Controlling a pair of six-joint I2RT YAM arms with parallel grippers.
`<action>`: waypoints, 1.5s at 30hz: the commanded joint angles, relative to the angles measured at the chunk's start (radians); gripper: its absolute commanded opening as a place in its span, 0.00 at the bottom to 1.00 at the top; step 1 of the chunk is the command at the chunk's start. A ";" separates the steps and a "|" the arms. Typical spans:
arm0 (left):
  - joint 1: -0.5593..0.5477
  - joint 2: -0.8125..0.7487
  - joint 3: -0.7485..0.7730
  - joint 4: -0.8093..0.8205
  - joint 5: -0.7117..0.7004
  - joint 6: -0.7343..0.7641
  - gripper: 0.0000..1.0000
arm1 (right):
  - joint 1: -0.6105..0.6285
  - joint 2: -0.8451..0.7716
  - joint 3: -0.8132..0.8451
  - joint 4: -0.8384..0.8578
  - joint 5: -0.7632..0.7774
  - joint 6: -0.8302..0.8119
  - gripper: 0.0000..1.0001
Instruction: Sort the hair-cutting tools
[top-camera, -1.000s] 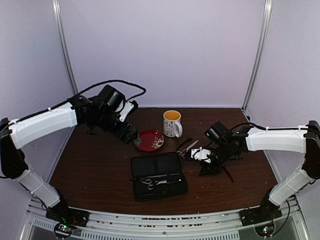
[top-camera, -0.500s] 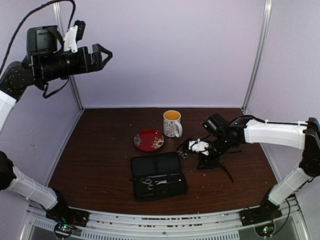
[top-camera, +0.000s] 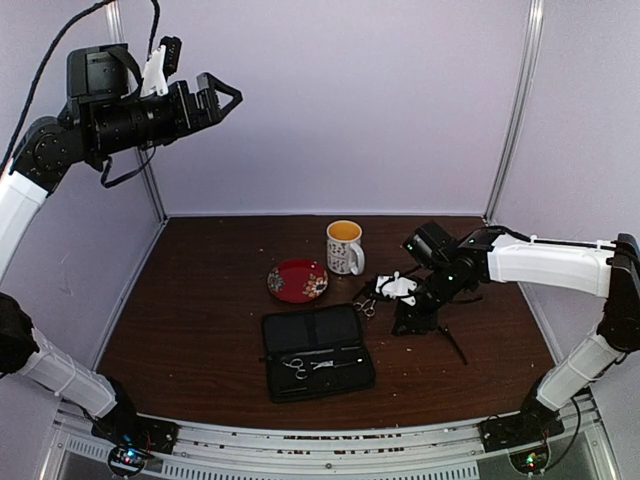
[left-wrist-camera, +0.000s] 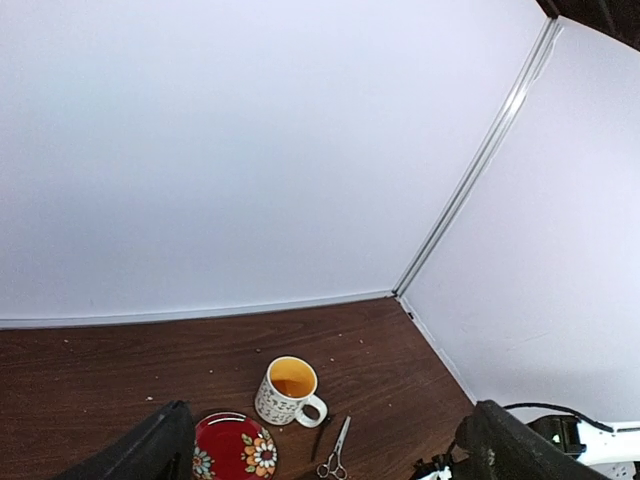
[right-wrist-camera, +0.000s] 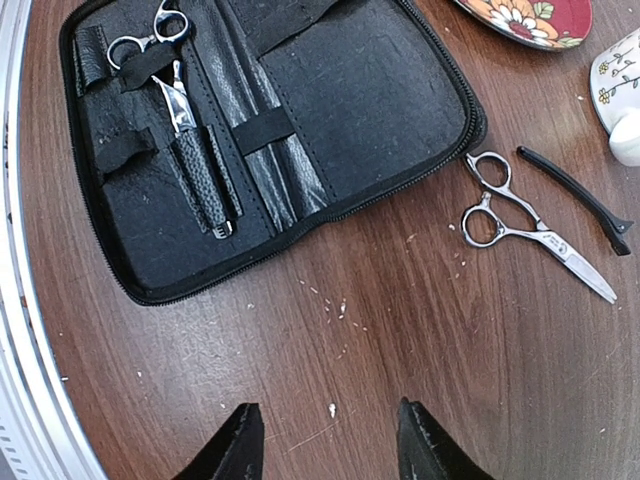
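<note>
**A:** Which arm is better placed for the loose scissors (right-wrist-camera: 543, 240)?

**B:** The right one, I'd say. The right end effector (right-wrist-camera: 330, 410) hangs low over the bench (right-wrist-camera: 400, 330), just off the long open edge of the zip case (right-wrist-camera: 360, 110). Its fingers are partly apart with nothing between them. The left end effector (top-camera: 228, 100) is raised high, well away from the case, spread wide and empty.

**A:** Where do the scissors lie?

**B:** Flat on the bench, just outside a corner of the case. They are very near its zip but seemingly not touching it. In the right wrist view they sit ahead of the fingertips and off to the right, on the side away from the case.

**A:** And their long axis?

**B:** The ring handles are nearest the case and the blades point away from it, on a slant. That slant runs closer to the line between the two fingers than across it. I judge the wrist needs a turn before descending, or the fingers would straddle the length instead of pinching the shank.

**A:** Anything crowding them?

**B:** A black clip (right-wrist-camera: 572, 188) lies just beyond them, farther from the case. It is roughly parallel to the blades and apart from them. The stowed scissors (right-wrist-camera: 175, 95) sit strapped inside the case, in the half farther from the loose pair.
</note>
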 joint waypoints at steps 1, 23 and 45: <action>0.007 0.005 0.022 0.104 0.101 -0.004 0.98 | -0.004 -0.015 0.014 -0.001 -0.008 0.015 0.46; 0.151 -0.177 -0.949 0.661 -0.376 0.324 0.98 | -0.005 0.017 0.119 0.041 0.067 0.037 0.46; 0.230 -0.158 -0.862 0.496 -0.152 0.422 0.93 | 0.001 0.518 0.463 0.020 0.256 0.172 0.29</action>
